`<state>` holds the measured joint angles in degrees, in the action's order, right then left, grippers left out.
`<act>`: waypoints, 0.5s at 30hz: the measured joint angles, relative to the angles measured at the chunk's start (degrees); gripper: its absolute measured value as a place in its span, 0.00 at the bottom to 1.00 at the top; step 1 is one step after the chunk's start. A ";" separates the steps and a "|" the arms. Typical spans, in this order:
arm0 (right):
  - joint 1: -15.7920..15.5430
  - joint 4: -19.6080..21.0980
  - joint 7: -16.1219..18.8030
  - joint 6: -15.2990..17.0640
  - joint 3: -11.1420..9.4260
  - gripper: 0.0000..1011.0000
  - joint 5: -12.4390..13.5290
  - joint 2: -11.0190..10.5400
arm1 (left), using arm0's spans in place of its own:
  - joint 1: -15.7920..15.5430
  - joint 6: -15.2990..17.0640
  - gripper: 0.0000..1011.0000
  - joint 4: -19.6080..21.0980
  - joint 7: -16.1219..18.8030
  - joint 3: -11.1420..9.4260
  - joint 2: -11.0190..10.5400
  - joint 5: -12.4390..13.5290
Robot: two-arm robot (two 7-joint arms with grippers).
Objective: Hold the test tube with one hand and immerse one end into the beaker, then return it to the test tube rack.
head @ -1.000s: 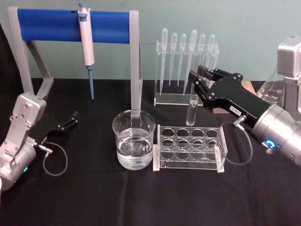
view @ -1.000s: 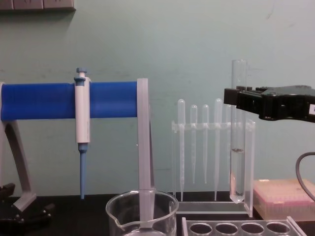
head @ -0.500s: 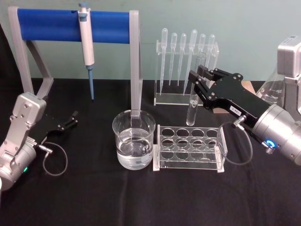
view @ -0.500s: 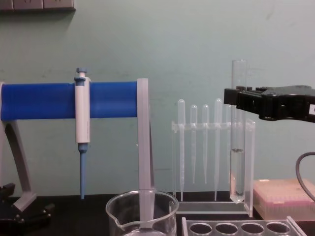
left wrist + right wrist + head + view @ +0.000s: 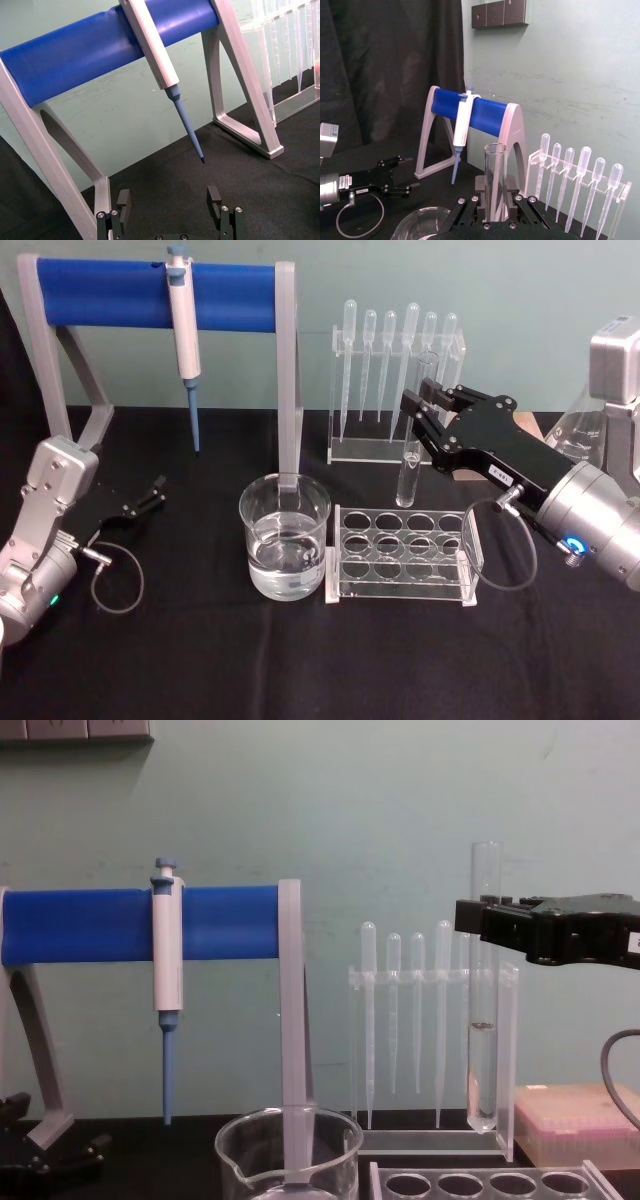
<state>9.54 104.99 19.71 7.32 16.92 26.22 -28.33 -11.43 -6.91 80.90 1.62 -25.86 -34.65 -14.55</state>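
Over black table [image 5: 200, 650], right hand [image 5: 420, 403] clamps upright, part-filled test tube [image 5: 408, 476]; left hand [image 5: 148, 496] rests, fingers [image 5: 214, 196] apart.

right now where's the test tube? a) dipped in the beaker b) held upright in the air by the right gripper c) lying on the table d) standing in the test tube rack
B: the right gripper is clamped on the test tube, which hangs upright, its round bottom higher than the top of the test tube rack and off to the side of the beaker.
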 joint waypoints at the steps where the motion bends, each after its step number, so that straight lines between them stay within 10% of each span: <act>1: 0.00 0.00 0.00 0.00 0.00 0.22 0.00 0.00 | 0.00 0.00 0.99 0.00 0.00 0.00 0.00 0.00; 15: 0.00 0.00 0.00 0.00 0.00 0.22 0.00 0.00 | 0.00 0.00 0.99 0.00 0.00 0.00 0.00 0.00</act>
<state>9.54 104.99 19.71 7.33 16.92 26.22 -28.33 -11.43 -6.91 80.90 1.62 -25.86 -34.64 -14.55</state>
